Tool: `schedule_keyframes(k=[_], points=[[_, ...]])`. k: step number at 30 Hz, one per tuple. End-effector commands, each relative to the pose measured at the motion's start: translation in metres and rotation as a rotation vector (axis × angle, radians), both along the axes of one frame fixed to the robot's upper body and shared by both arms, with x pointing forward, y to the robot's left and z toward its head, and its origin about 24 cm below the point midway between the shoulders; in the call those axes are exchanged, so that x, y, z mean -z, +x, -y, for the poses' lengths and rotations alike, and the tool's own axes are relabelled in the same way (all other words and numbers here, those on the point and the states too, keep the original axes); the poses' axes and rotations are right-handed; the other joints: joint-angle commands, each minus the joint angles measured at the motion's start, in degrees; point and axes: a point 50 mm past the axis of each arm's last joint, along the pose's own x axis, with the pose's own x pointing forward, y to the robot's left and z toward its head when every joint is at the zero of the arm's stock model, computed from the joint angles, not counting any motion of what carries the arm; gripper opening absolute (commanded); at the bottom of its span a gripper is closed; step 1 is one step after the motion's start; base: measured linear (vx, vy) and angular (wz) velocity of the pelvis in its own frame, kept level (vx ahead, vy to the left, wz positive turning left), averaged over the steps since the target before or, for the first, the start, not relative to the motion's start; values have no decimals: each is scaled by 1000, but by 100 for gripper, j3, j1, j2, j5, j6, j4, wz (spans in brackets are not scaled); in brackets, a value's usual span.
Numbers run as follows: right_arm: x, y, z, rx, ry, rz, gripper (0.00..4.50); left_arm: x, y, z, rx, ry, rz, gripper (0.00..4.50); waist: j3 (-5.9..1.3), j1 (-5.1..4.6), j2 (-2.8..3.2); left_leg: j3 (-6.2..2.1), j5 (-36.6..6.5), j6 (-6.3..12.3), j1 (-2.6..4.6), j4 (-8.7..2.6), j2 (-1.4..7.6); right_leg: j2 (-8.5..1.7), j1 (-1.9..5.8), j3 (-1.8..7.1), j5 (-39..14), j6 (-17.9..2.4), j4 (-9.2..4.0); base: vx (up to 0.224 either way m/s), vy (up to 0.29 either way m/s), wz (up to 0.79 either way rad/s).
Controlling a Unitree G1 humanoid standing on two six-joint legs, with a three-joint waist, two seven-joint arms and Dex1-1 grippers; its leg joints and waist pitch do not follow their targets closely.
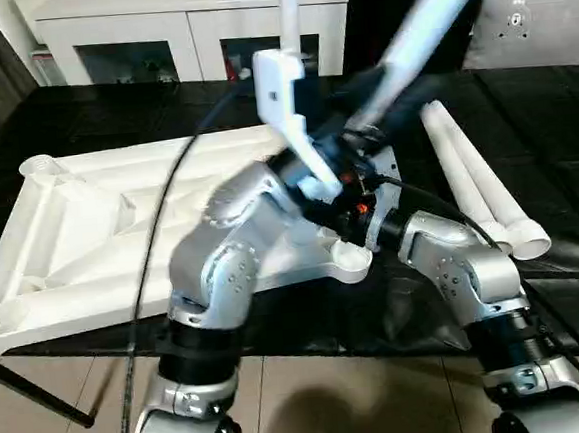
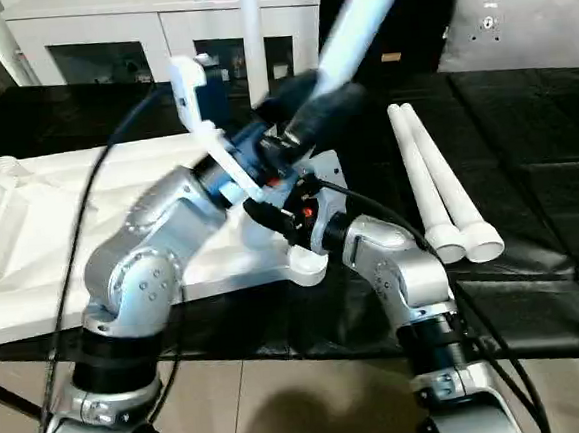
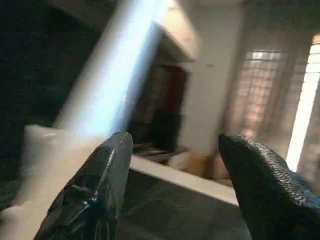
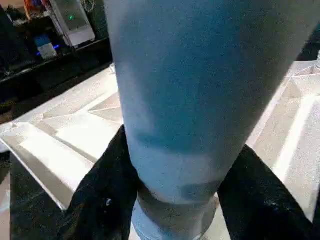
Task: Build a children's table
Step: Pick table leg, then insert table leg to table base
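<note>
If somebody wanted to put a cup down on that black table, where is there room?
Bare black table lies right of the two spare legs. It is crowded at the tabletop's near corner, where the right pincer holds a leg.

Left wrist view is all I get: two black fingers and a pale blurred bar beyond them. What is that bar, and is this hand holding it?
Observer: It's a white table leg, leaning. The left gripper is open, with nothing between its fingers.
Operator: Then what keeps it up?
Observer: The right gripper is shut on it low down, above the upside-down tabletop.
Operator: Are there more legs?
Observer: Two spare legs lie side by side to the robot's right of the tabletop, and another leg stands upright at its far side.
</note>
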Motion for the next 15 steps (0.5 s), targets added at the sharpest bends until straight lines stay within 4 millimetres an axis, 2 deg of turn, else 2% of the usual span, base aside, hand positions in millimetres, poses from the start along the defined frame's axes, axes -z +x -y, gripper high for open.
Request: schedule_keyframes(k=[1, 2, 3, 5, 6, 7, 8, 10, 11, 13, 15], points=[[-8, 9, 9, 61, -15, 25, 188, -3, 1, -14, -20, 1, 6, 318, -440, 2, -86, -19, -466, 268, 24, -333, 126, -386, 404, 245, -962, -968, -373, 0, 0, 0], [-8, 9, 10, 63, -15, 25, 188, -2, 1, -14, -21, 3, 6, 318, -428, -16, -85, -13, -500, 257, 21, -338, 116, -372, 400, 243, -1053, -918, -400, 0, 0, 0], [-10, 12, 17, 99, -22, 31, 188, 1, 5, -24, -53, 51, 17, 318, -433, -6, -75, -19, -514, 236, 35, -336, 119, -378, 395, 241, -1095, -893, -399, 0, 0, 0], [-15, 16, 31, 137, -37, 51, 188, 14, 12, -41, -127, 234, 58, 318, -427, -19, -45, -36, -569, 204, 51, -357, 119, -349, 379, 234, -1287, -690, -421, 0, 0, 0], [-15, 16, 34, 140, -39, 52, 188, 18, 13, -44, -143, 283, 68, 318, -427, -19, -45, -36, -569, 204, 51, -357, 119, -349, 379, 234, -1287, -690, -421, 0, 0, 0], [-16, 15, 39, 142, -43, 51, 188, 28, 16, -51, -168, 382, 84, 318, -424, -26, -18, -37, -608, 146, 73, -362, 120, -337, 362, 234, -1342, -588, -427, 0, 0, 0], [-17, 14, 48, 138, -56, 50, 188, 41, 18, -61, -178, 500, 83, 318, -432, -27, -6, -36, -586, 100, 74, -358, 117, -344, 367, 241, -1251, -609, -403, 0, 0, 0], [-17, 13, 51, 134, -64, 49, 188, 47, 19, -66, -177, 543, 76, 318, -439, -26, -1, -39, -609, 78, 89, -366, 117, -339, 365, 243, -1190, -625, -392, 0, 0, 0], [-17, 12, 53, 132, -68, 48, 188, 50, 19, -68, -174, 562, 70, 318, -445, -33, -1, -25, -601, 60, 81, -361, 115, -344, 369, 248, -982, -765, -369, 0, 0, 0], [-17, 9, 57, 105, -79, 44, 188, 64, 20, -75, -166, 661, 53, 318, -449, -31, -4, -24, -637, 88, 85, -357, 117, -353, 372, 251, -902, -864, -359, 0, 0, 0], [-18, 5, 62, 55, -96, 42, 188, 85, 20, -83, -143, 795, 37, 318, -446, -14, 2, -31, -677, 114, 83, -363, 116, -356, 380, 249, -941, -880, -362, 0, 0, 0]])
